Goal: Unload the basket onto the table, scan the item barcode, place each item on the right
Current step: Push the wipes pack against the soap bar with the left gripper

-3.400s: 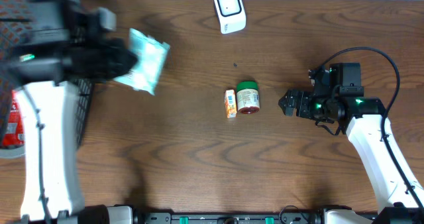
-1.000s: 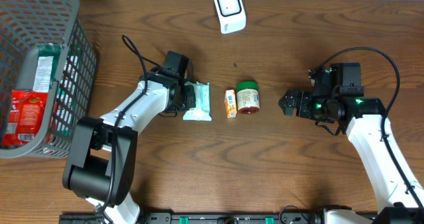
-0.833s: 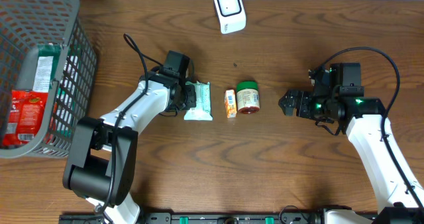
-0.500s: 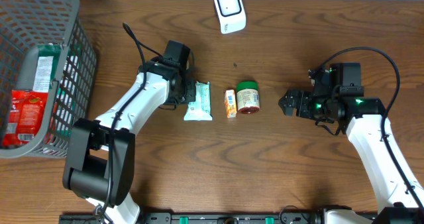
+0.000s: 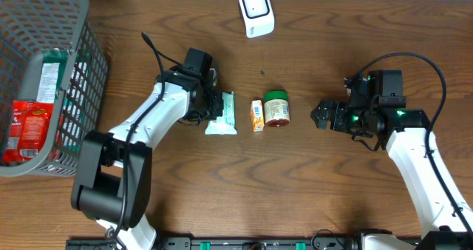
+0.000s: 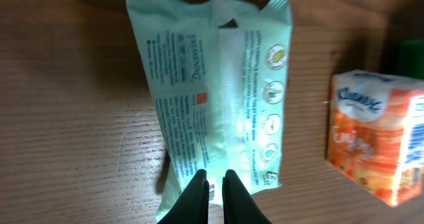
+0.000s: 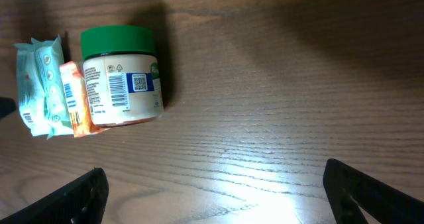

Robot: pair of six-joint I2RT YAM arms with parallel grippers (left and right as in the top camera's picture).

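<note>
1. Hovering above the near end of a pale green packet [image 6: 212, 85], the left claw [image 6: 216, 191] has its two black fingers pressed almost together, and nothing of the wrapper is in between them.
2. This packet lies flat on the wooden table [image 5: 222, 183] and stretches straight ahead from the left claw. It carries columns of small print, which is too fine to read, a small red square mark, and a row of round icons beside the seam.
3. Beyond the packet, on the side away from the left claw, stands a small orange tissue box [image 6: 377, 144]. Its blue oval logo looks like "Kleenex", and it is close to the packet, but I cannot tell if they touch.
4. The right claw [image 7: 213, 177] is spread wide and holds nothing; its fingertips show only at the two lower corners of its wrist view.
5. Ahead of the right claw, well apart from it, a jar [image 7: 122, 75] with a green lid lies on its side. Its white label shows a barcode and a QR code on a blue field.
6. The white scanner [image 5: 256, 11] sits at the far edge of the table, well apart from both claws.
7. A grey basket [image 5: 92, 65] stands behind the left claw and holds a red pack.
</note>
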